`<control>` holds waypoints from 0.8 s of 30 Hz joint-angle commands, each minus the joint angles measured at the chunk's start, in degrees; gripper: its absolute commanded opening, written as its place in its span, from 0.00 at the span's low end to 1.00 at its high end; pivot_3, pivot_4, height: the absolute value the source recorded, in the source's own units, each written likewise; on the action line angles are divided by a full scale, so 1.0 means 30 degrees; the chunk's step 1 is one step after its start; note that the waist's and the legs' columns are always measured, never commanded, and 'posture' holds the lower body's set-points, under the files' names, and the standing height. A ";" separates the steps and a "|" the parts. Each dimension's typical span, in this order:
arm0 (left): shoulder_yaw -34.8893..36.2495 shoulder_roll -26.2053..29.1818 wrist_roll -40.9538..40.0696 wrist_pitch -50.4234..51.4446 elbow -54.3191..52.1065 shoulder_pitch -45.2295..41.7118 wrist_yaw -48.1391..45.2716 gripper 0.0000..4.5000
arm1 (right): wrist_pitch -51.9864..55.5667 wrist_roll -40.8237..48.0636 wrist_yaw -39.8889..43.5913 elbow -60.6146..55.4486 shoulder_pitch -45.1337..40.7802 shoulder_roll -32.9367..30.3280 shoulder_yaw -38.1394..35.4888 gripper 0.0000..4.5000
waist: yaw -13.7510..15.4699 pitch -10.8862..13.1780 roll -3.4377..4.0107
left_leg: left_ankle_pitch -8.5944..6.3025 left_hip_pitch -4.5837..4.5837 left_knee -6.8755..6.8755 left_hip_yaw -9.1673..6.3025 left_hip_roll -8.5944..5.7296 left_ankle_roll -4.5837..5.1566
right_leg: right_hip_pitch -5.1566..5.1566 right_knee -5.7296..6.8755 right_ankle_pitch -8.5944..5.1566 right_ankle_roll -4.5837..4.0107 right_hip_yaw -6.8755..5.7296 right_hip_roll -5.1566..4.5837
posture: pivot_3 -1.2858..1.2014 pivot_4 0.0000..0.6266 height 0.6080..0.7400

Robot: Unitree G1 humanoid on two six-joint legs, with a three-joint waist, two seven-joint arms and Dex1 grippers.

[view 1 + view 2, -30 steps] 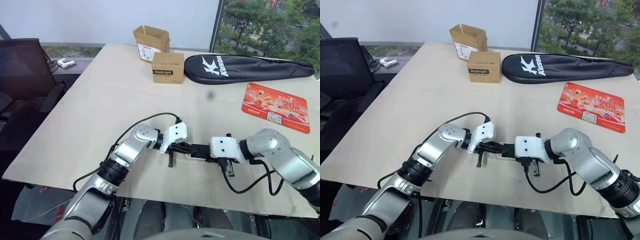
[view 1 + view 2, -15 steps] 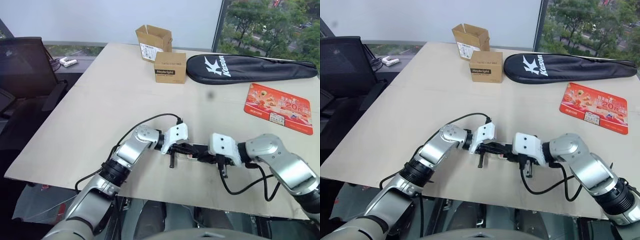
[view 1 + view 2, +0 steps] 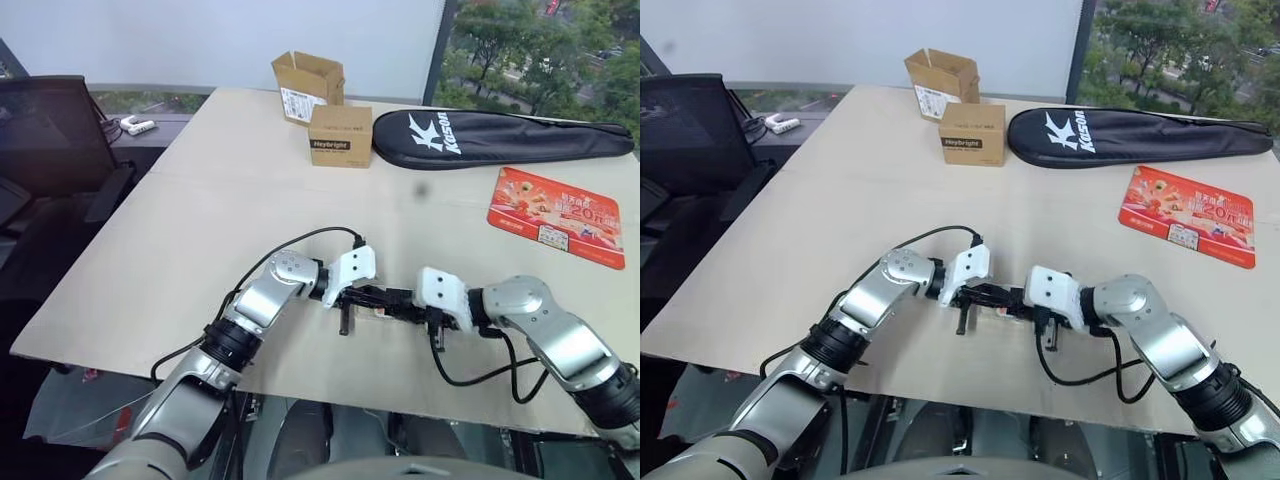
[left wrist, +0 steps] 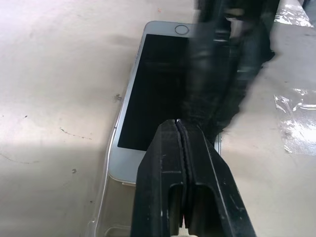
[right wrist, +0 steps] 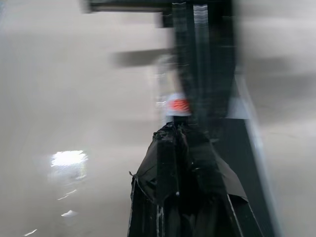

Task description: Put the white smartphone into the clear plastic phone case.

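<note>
Smartphone (image 4: 155, 94), white, lies on the desk (image 3: 250, 190) between my two arms, partly in the clear case (image 4: 106, 217), long axis toward right jaws (image 3: 412, 303). Left jaws (image 4: 183, 148) and right are closed, holding nothing.

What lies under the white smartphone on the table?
The clear plastic phone case shows past the white smartphone at its near end. The left claw covers the rest.
</note>
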 commanded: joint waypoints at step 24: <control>-0.1393 -0.0103 0.2166 0.0340 0.3546 0.0908 0.0436 0.00 | 0.2927 -0.4856 -0.1676 0.2738 -0.0116 -0.0920 0.4284 0.01 | -0.0009 -0.0559 0.0001 | -0.0059 0.0323 -0.0298 -0.0047 -0.0017 -0.0099 | 0.0316 -0.0315 -0.0052 0.0084 -0.0584 -0.0595 | 0.52 0.24 0.94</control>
